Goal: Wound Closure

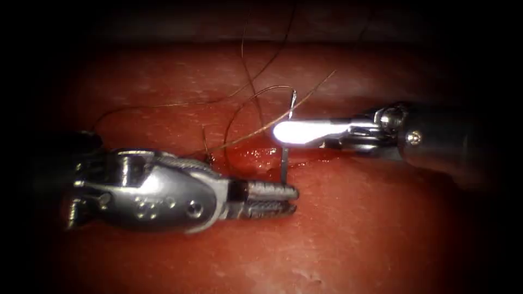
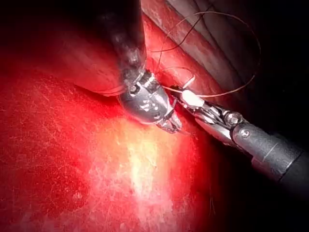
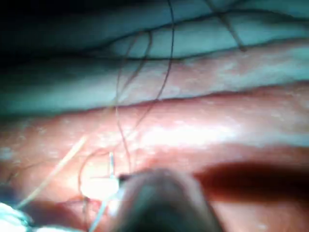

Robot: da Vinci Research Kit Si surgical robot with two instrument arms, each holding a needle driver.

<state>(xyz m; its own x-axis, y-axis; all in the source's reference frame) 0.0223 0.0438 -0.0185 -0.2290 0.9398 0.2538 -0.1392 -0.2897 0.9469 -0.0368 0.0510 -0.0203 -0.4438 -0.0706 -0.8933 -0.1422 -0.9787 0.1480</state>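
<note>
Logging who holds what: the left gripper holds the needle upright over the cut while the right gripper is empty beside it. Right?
No, both hold it. In the endoscope view the right gripper is shut on the needle, mid-curve, upright over the cut; the left gripper holds the needle's lower part.

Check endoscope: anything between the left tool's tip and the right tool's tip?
The needle. The right tool grips it near mid-curve, and its lower part runs into the left tool's jaws, which hold it.

Endoscope looks down from the front; both wrist views, close in, share the needle
</note>
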